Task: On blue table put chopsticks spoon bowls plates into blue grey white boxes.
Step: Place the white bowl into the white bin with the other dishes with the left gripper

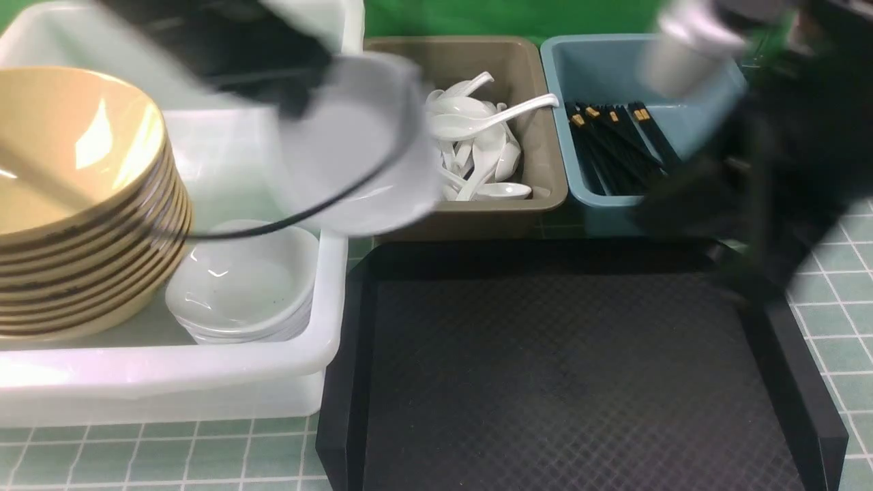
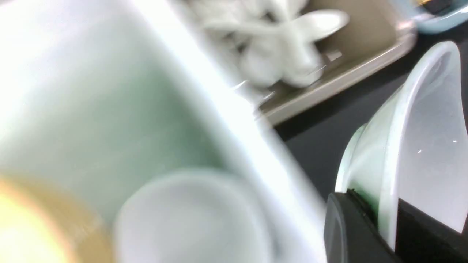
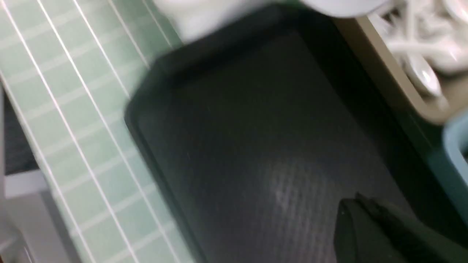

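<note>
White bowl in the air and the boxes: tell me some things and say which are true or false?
The left gripper holds the white bowl. True.
The spoons lie in the blue box. False: they lie in the grey box; the blue box holds chopsticks.
The black tray has nothing on it. True.
The yellow dishes stand on the tray. False: they are stacked in the white box.
The right gripper holds chopsticks. False: it is shut and holds nothing.
</note>
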